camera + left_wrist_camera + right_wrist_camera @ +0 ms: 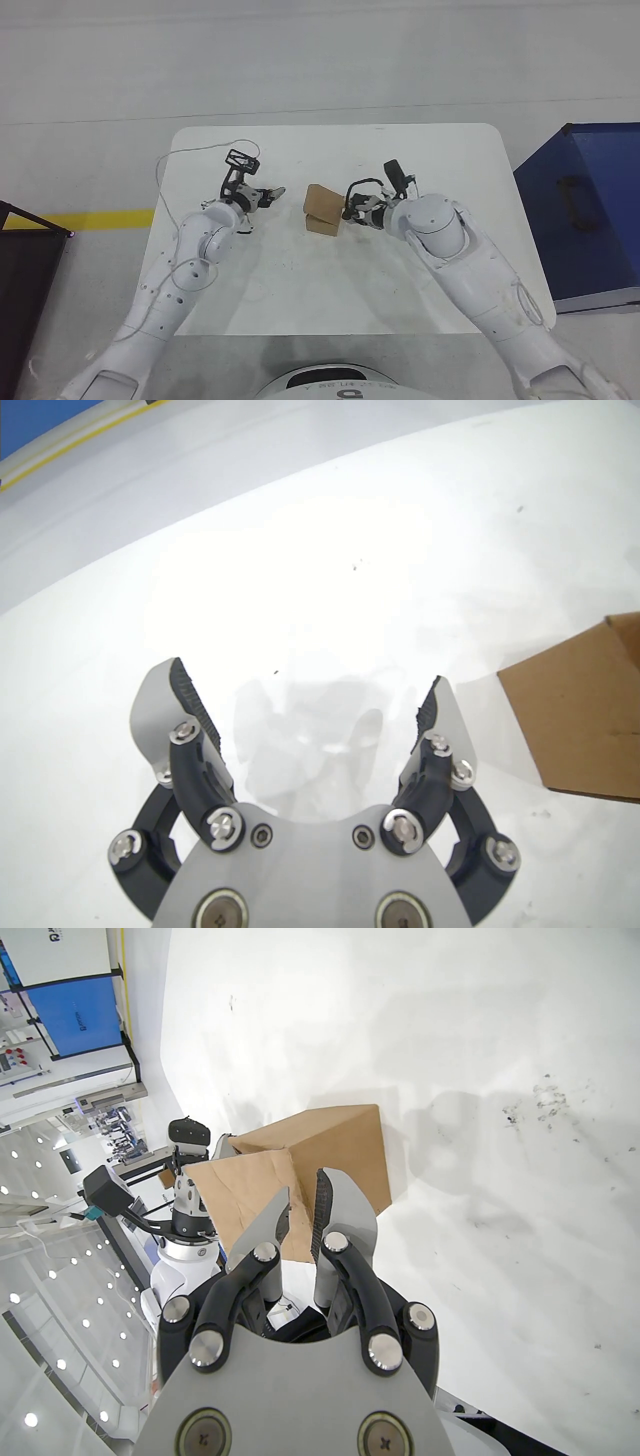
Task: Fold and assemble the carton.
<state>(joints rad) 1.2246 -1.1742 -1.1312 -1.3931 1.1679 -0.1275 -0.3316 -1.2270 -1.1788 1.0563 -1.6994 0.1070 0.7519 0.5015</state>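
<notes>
A brown cardboard carton point(322, 210) stands near the middle of the white table point(460, 160), partly folded, with a loose flap on the side facing the right arm. My right gripper point(349, 205) is at that side, and in the right wrist view it point(303, 1198) is partly open at the flap of the carton point(345, 1153). My left gripper point(268, 193) hovers a short way off on the carton's other side. In the left wrist view the left gripper point(307, 674) is open and holds nothing, with the carton's corner point(575, 720) off to one side.
A thin cable point(195, 152) lies across the table's far left corner. A blue bin point(585, 215) stands on the floor right of the table, and a black frame point(20, 275) to its left. Bare tabletop lies in front of the carton.
</notes>
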